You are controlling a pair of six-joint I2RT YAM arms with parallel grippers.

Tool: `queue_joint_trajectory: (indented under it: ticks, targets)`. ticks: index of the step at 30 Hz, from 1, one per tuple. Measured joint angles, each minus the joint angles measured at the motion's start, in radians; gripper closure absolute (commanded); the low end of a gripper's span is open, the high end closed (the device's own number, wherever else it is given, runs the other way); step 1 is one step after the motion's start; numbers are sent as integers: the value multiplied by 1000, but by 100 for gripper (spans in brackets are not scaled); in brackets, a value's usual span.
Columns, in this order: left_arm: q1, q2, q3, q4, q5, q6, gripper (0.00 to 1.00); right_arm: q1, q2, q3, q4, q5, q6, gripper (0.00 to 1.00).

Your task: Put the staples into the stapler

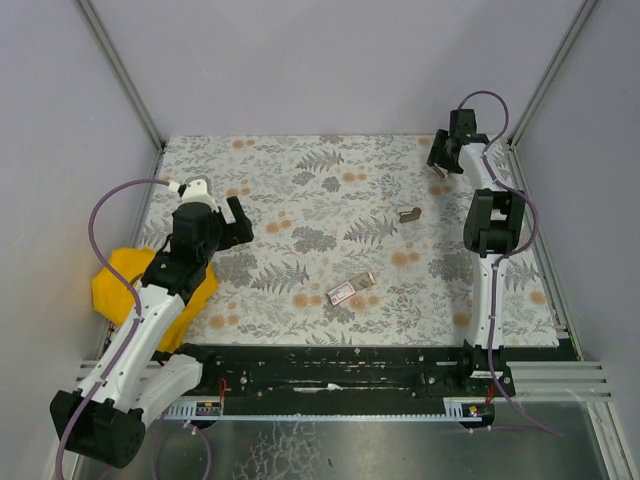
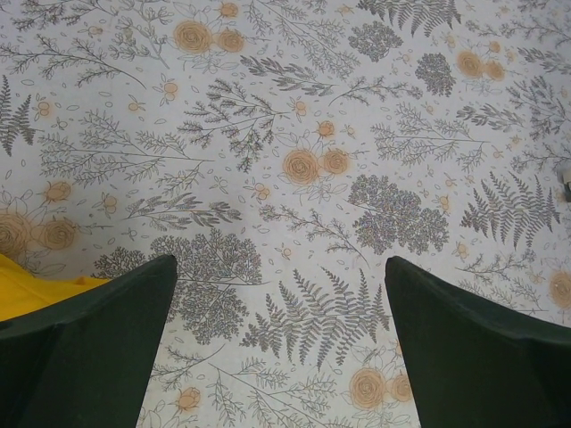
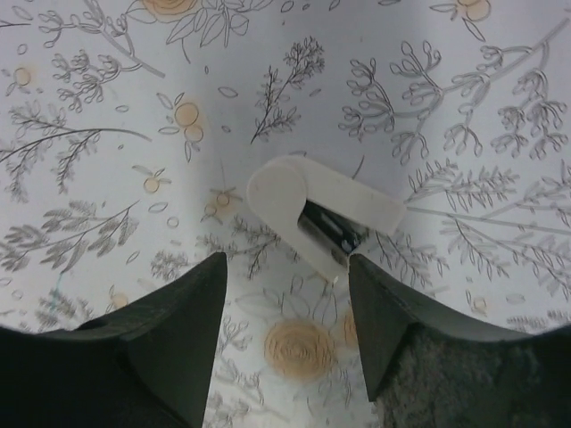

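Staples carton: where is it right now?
Top view: the staples carton lies flat near the middle of the table, slightly toward the near edge, nearer and to the left of a small tan object.

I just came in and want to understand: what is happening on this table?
The right hand, open, is at the far right corner of the table, over a white V-shaped piece with metal inside, probably the opened stapler. It grips nothing yet. The staples lie untouched near the middle. The left hand hangs open over the left side, near a yellow cloth, holding nothing.
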Motion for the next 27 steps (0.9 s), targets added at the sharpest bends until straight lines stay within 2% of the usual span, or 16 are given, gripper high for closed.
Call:
queue_joint_trajectory:
  ticks: [7,11,17,21,27]
  targets:
    - [8,24,0,0,-5,0,0,-1,85,71,9,22,-29,49]
    - [14,37,0,0,-4,0,0,-1,89,71,9,24,-51,60]
    - [21,42,0,0,-4,0,0,-1,93,71,9,24,-87,63]
    - [25,44,0,0,-3,0,0,-1,96,71,11,24,-113,69]
    - [35,45,0,0,-3,0,0,-1,108,71,22,20,-143,89]
